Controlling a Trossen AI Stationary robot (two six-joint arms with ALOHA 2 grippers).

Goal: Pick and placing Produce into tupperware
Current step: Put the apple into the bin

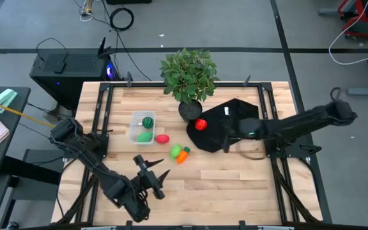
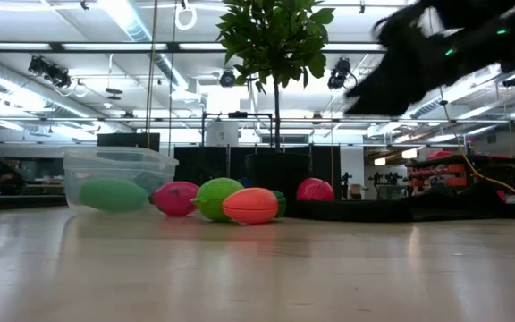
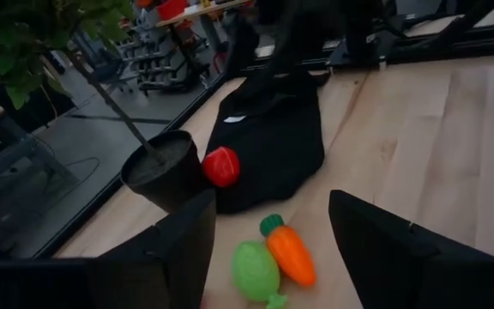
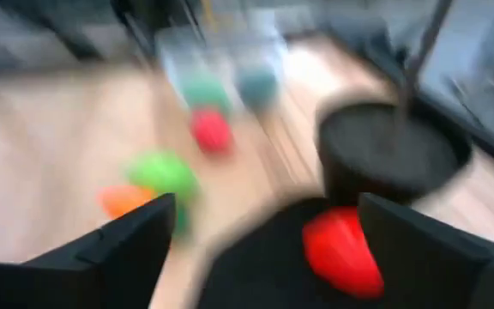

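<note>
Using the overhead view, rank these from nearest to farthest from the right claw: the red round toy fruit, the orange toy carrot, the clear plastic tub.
1. Red round toy fruit, on the black cloth, just beside the right claw, toward the table's middle.
2. Orange toy carrot, on bare wood near the table's middle.
3. Clear plastic tub, farthest, on the left side.

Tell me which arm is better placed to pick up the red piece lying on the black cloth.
The right arm, probably. Its open right gripper hangs over the black cloth close to the red piece. The left gripper, also open, is farther off, nearer the orange carrot.
</note>
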